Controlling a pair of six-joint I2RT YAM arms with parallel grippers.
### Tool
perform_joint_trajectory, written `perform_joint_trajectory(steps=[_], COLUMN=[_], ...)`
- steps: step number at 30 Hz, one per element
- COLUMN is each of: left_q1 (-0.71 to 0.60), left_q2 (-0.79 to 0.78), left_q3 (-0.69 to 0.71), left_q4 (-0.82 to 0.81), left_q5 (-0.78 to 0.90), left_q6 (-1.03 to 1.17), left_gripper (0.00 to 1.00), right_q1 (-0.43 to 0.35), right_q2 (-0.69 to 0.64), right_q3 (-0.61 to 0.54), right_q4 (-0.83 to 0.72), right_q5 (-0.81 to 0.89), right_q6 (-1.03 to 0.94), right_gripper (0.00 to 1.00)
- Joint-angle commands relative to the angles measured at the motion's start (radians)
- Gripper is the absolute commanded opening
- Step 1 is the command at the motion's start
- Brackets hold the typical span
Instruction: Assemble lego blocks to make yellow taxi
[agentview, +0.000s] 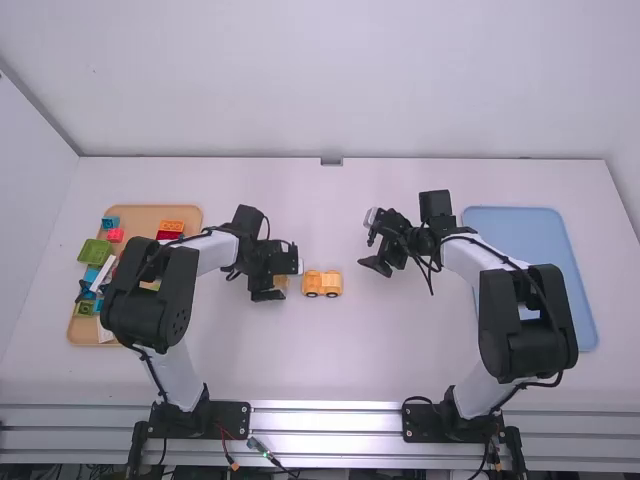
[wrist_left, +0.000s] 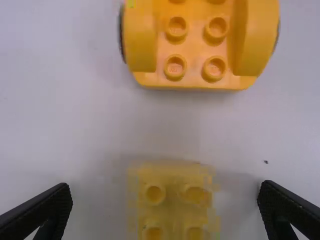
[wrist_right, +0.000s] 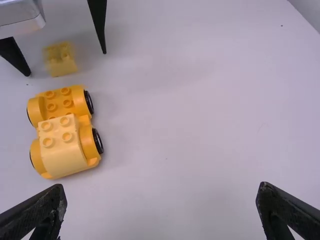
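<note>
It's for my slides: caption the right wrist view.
Wheeled yellow build beside a small yellow block between the open left tool's fingers.

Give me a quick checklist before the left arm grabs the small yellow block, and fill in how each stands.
1. Left gripper open: ok.
2. Small yellow block between its fingers: ok, gap on either side.
3. Wheeled base upright, studs up: ok.
4. Bare studs at the base's end nearest that block: ok.
5. Pale yellow block pressed fully onto the base: cannot tell.
6. Right gripper off the base: ok.
</note>
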Motion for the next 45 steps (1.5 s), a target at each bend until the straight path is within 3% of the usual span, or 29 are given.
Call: perform_joint_trajectory(steps=[1,5,10,16,30,38,45], left_q1=[-0.003,0.001,0.051,0.158,0.204,0.264,0.258], left_q2=[0.015,0.008,-0.023,-0.027,-0.027,-0.007,0.045], left_q3=[-0.008,0.023,0.089,0.097,-0.138,-0.156,-0.156], left_q4=[-0.006,-0.065,-0.241,-0.283,0.112,0.142,0.255], left_q5=[0.0,-0.011,0.16,0.359,0.531,0.624,0.657], left_q6=[0.015,0.025,0.233,0.285,0.124,0.169,0.071], left_gripper=[0.99,0.99,0.99,0.99,0.99,0.99,0.99], right_q1=[0.001,0.001,0.001,0.001,0.001,0.001,0.001], right_q2=[-0.028,-0.028,-0.028,-0.028,-0.028,-0.024,-0.024], right_q3=[-0.011,-0.011,-0.011,-0.011,-0.011,-0.028,-0.17], right_q4=[0.001,0.01,0.019,0.019,0.01,-0.079,0.089], right_q5=[-0.006,-0.006,-0.006,-0.014,-0.044,-0.246,-0.343], right_q6=[0.002,0.003,0.003,0.003,0.064,-0.204,-0.25], right_gripper=[0.99,0.99,0.99,0.99,0.99,1.0,0.99])
